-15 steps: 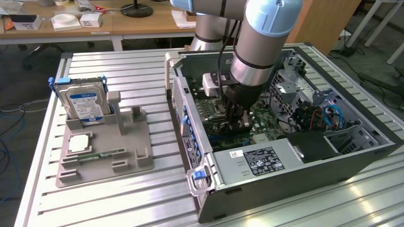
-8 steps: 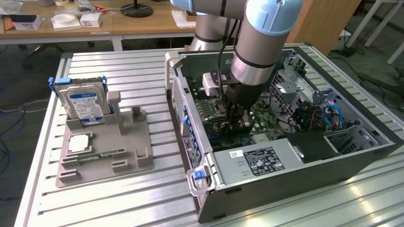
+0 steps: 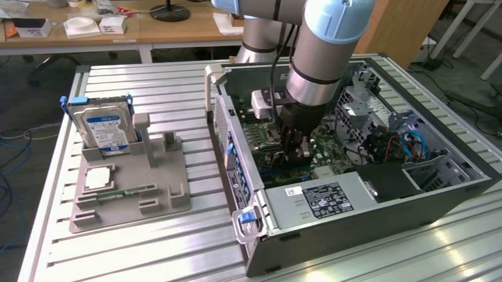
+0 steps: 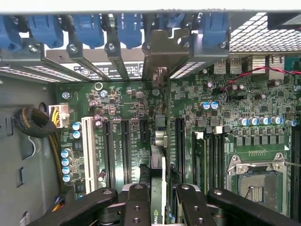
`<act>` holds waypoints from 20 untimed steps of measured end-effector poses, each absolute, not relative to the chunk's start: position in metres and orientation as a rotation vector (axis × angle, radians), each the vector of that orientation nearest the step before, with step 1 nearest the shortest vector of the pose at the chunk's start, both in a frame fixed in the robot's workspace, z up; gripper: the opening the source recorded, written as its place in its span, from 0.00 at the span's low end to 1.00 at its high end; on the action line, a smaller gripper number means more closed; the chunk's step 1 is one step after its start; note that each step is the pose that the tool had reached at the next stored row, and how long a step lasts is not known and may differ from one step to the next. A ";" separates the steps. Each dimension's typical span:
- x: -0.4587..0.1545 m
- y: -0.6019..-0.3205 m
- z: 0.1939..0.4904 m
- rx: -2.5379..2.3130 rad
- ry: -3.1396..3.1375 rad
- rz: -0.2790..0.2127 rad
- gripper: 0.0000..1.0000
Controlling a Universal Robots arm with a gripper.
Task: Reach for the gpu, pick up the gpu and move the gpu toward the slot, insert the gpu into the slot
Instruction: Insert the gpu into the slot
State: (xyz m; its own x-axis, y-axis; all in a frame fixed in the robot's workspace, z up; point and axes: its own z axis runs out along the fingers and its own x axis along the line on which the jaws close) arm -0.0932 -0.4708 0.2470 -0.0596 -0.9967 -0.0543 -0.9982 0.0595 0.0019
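Behind the ribbed metal worktable (image 3: 141, 94) there's a long wooden desk (image 3: 168, 32), grey floor with loose blue cables (image 3: 14, 141) trailing around.

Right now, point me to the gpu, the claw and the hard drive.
gpu (image 4: 159, 141): wrist view, the card's top edge, seen edge-on.
claw (image 4: 160, 200): wrist view, midway between the two black fingers.
hard drive (image 3: 106, 130): exterior view, the blue label on its face.

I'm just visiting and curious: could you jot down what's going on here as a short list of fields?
Arm: reaching down into the open computer case
Gripper: shut on the gpu, held edge-on above the motherboard
Gpu bracket: up by the case's rear slot covers
Holder beside case: hard drive standing upright, memory stick lying flat
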 end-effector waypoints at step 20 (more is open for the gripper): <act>-0.090 -0.469 0.245 -2.130 2.258 0.062 0.26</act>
State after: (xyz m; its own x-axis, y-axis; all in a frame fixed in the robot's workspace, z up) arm -0.0899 -0.4689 0.2450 -0.0584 -0.9968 -0.0544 -0.9983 0.0583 0.0032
